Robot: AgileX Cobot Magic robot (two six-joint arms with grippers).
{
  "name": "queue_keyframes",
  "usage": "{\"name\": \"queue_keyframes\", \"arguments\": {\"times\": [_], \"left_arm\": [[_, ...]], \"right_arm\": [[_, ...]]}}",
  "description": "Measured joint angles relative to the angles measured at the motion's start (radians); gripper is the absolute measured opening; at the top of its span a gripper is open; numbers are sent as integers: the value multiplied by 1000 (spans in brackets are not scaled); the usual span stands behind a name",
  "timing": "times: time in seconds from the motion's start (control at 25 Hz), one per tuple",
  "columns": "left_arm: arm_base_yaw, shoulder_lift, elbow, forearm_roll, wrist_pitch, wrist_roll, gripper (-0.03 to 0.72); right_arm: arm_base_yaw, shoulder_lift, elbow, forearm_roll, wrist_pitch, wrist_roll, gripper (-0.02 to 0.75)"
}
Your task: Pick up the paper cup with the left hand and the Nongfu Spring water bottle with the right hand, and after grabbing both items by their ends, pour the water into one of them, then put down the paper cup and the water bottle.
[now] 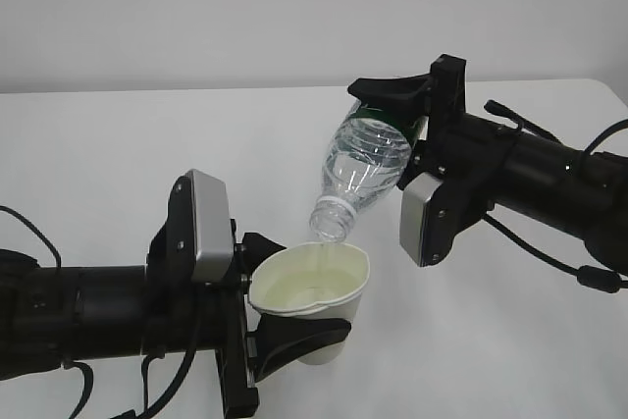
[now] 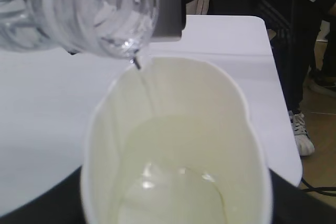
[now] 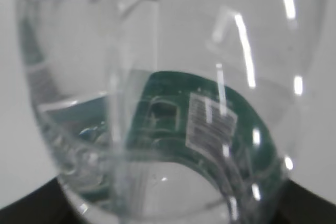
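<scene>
The left claw (image 1: 294, 316) is closed around the paper cup (image 1: 312, 293), one black finger (image 1: 263, 247) behind the rim and the other across the lower wall in front, so the cup sits between them, raised off the white surface (image 1: 118, 144) and leaning a little. Its rim is squeezed out of round, longer than it is wide. In the left wrist view the paper cup (image 2: 176, 145) fills the frame just ahead of that claw, cream inside, with a pool of water (image 2: 173, 192) lying in the bottom.

The right claw (image 1: 388, 105) holds the Nongfu Spring water bottle (image 1: 365, 169) by its base end, fingers clamped over the dark green label band. From that claw the bottle slopes down and forward, tilted steeply with its capless neck lowest, the mouth just above the far edge of the cup's rim and not touching it. A thin clear stream (image 2: 147, 90) falls from the mouth of the bottle (image 2: 89, 9) down the inner back wall of the cup.

The right wrist view looks through the bottle's clear ribbed body (image 3: 157, 103) close against that claw; water remains inside, and the green label with a white barcode patch (image 3: 210, 124) shows through it.

At the far right of the left wrist view, beyond the surface's edge, a person's dark trouser legs and a white shoe (image 2: 300, 132) stand on the floor.
</scene>
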Motion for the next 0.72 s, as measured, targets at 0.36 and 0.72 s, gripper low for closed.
{"name": "queue_keyframes", "arguments": {"times": [0.36, 0.72], "left_arm": [[0, 0, 0, 0, 0, 0, 419], [0, 0, 0, 0, 0, 0, 419]], "right_arm": [[0, 0, 0, 0, -2, -13, 459], [0, 0, 0, 0, -4, -19, 459]]}}
